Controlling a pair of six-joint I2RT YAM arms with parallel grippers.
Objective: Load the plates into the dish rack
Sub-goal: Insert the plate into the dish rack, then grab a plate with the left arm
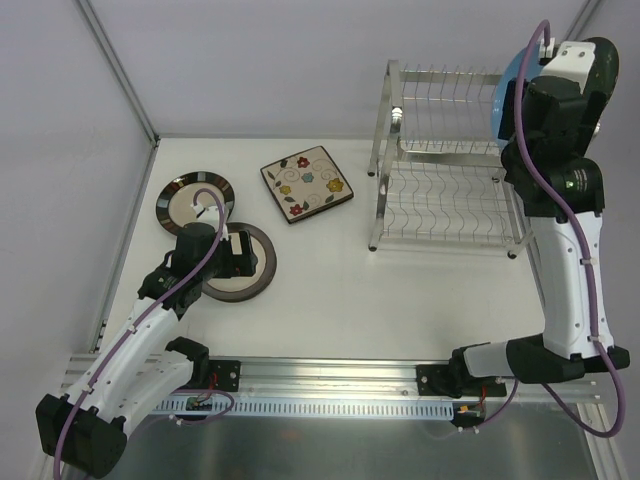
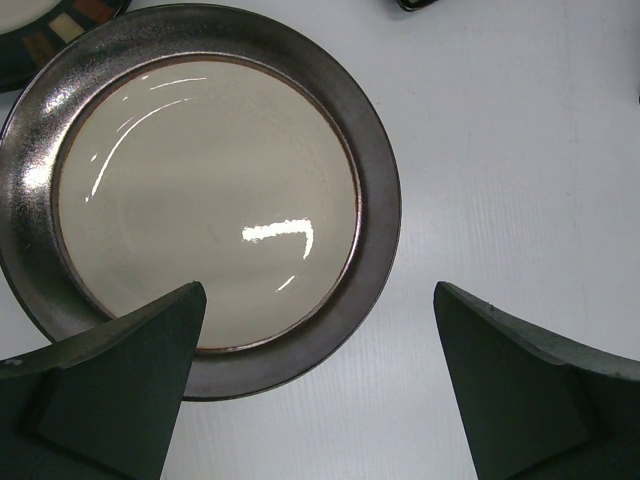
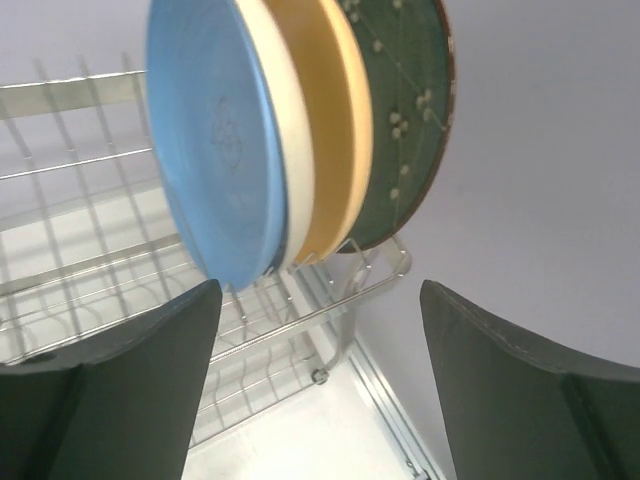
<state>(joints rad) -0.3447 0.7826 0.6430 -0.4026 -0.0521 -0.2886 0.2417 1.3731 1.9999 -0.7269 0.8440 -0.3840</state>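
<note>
L claw [image 2: 318, 300]: jaws wide apart, nothing between them. In the wrist view the L finger [image 2: 110, 390] sits over the near rim of the brown plate [image 2: 200, 200]. The other finger is over bare table [image 2: 520, 150]. Can't tell if either touches. The plate lies flat, cream centre, metallic brown rim. From the top view the claw [image 1: 235, 255] is over the plate's [image 1: 258, 272] left part, arm reaching in from the near-left corner.

Just past it, far-left, lies a dark-rim plate [image 1: 190, 200] w/ coloured blocks round the rim, edge close to or touching the brown plate; its corner shows at the top left of the wrist view [image 2: 60, 30]. To the right of that, apart from both, is a square plate [image 1: 307, 184] w/ flowers, flat, turned at an angle.

R claw [image 3: 320, 290]: jaws also wide apart, empty, held up near the right end of the rack [image 3: 80, 260]. Straight ahead of it 4 plates stand on edge in the upper shelf, packed close: blue plate [image 3: 210, 140] nearest the rack's middle, then cream plate [image 3: 285, 150], tan plate [image 3: 335, 130], and green plate [image 3: 405, 110] w/ pale dots at the end. From the top view the rack [image 1: 440, 190] stands far-right on the table; the R wrist covers most of the plates, only the blue and green plate [image 1: 505, 90] edges are clear. Lower tier looks bare wire.
</note>
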